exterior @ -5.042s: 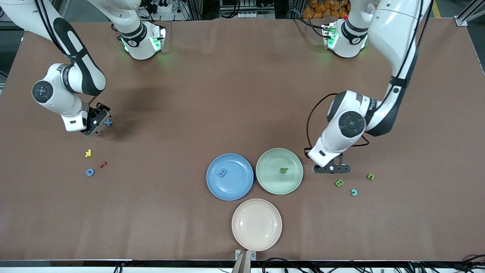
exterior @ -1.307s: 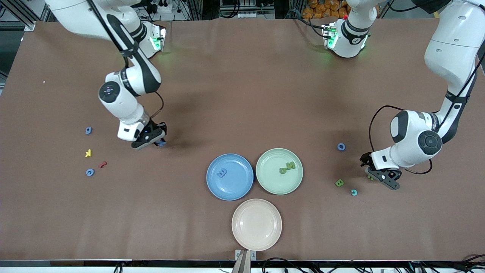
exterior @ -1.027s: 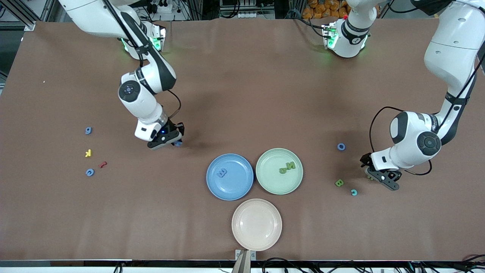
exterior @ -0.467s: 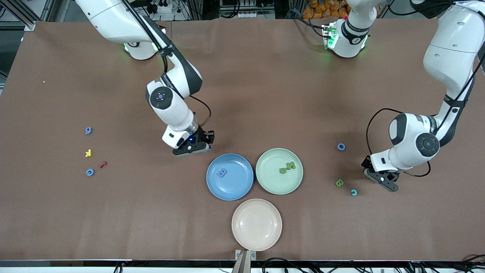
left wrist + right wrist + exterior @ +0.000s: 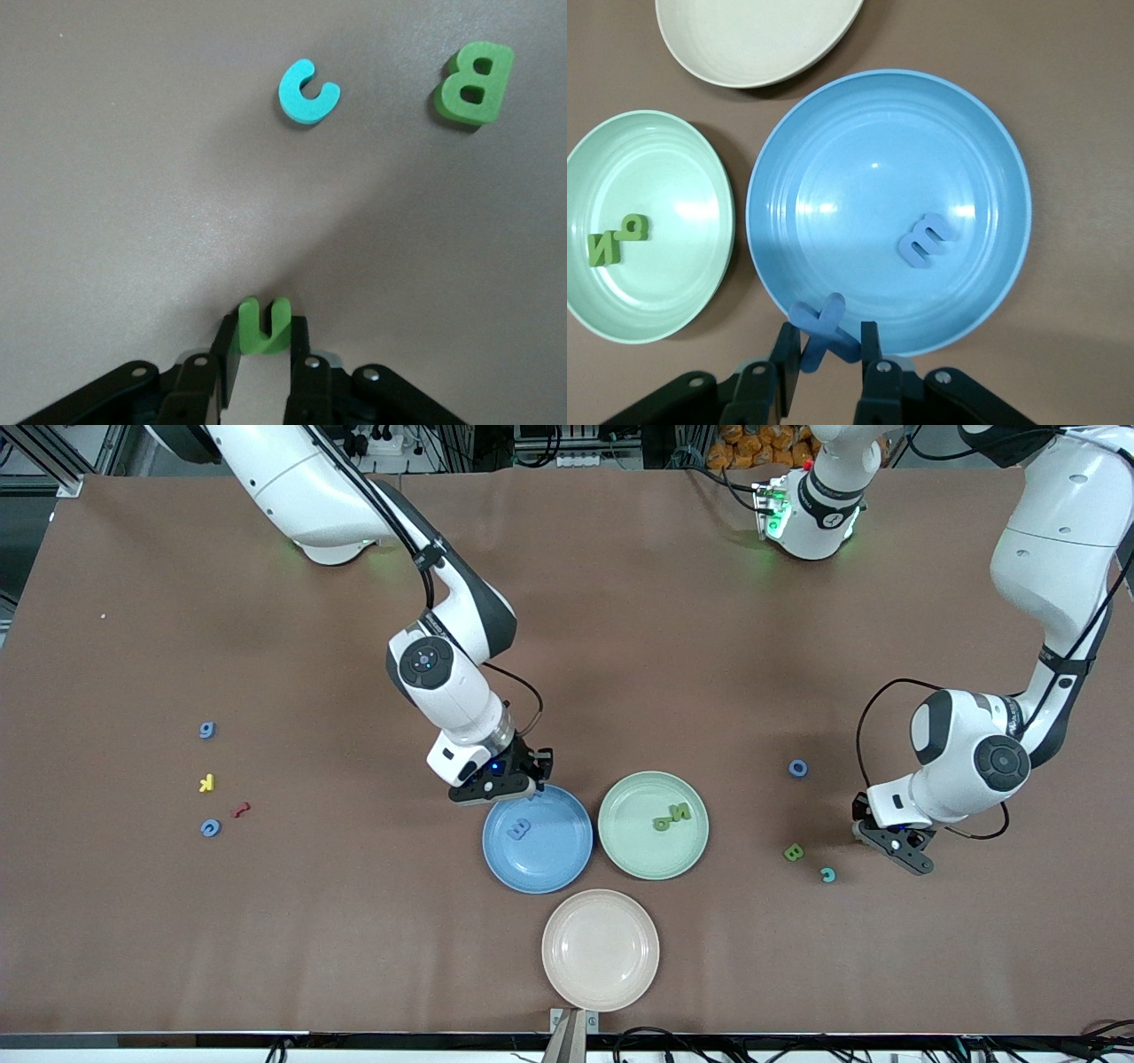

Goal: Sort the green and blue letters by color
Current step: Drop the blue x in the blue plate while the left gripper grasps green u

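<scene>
A blue X is gripped, tilted, by the right pincer over the blue plate's rim; a green U, prongs pointing away from the wrist, is clamped by the left pincer on the counter.

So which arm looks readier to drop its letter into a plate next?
The right: its gripper, shut on the blue x, hangs over the blue plate's rim.

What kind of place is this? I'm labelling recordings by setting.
Probably a robotics lab: two arms fixed at a brown-covered table, cables and metal framing along its edges, and three plates, such as the blue plate, set out with toy letters.
</scene>
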`<state>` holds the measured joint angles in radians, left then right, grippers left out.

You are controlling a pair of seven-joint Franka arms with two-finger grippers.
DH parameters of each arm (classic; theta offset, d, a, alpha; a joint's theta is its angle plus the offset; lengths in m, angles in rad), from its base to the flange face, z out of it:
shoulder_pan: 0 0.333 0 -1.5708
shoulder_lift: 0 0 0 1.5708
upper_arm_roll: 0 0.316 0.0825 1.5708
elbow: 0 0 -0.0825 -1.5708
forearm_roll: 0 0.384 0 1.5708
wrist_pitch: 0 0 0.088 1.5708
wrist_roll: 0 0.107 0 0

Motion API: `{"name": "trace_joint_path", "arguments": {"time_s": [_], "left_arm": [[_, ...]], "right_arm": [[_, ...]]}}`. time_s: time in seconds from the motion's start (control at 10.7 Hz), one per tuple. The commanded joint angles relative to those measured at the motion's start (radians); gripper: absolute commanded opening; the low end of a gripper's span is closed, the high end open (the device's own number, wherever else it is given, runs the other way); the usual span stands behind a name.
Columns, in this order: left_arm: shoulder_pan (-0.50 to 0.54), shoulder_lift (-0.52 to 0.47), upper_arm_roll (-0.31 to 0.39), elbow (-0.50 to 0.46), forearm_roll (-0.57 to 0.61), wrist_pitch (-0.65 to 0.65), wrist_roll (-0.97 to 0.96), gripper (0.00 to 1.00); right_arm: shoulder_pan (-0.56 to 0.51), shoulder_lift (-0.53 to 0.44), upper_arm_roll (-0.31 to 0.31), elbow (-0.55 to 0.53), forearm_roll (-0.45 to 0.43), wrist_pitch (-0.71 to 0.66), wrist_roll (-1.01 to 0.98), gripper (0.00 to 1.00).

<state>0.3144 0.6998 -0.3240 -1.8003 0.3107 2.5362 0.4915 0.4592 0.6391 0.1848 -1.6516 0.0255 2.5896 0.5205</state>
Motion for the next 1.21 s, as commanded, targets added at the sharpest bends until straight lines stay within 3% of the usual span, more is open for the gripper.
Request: {"name": "trace_joint_path", "arguments": {"time_s": [0.0,0.09,0.19,0.28,0.65,1.12], "left_arm": [[-0.032,-0.02,0.002,0.01,0.001,-0.023,-0.091,0.18],[-0.063,-0.038,0.002,0.016,-0.011,-0.072,-0.156,0.18],[-0.096,-0.051,0.002,0.028,-0.033,-0.115,-0.23,0.18],[-0.136,-0.059,0.002,0.044,-0.048,-0.15,-0.322,0.18],[-0.28,-0.072,0.009,0.079,-0.111,-0.217,-0.624,0.18],[-0.524,-0.065,0.117,0.166,-0.264,-0.281,-0.87,0.19]], "right_arm": [[0.007,0.06,-0.007,0.062,-0.001,-0.006,0.016,0.0],[0.012,0.062,-0.007,0.062,-0.002,-0.003,0.016,0.31],[0.015,0.062,-0.008,0.061,-0.004,-0.003,0.016,0.82],[0.015,0.062,-0.01,0.059,-0.012,-0.002,0.015,1.0],[-0.02,0.053,-0.019,0.035,-0.044,-0.038,-0.004,1.0],[-0.235,-0.033,-0.022,-0.034,-0.044,-0.313,-0.265,1.0]]}}
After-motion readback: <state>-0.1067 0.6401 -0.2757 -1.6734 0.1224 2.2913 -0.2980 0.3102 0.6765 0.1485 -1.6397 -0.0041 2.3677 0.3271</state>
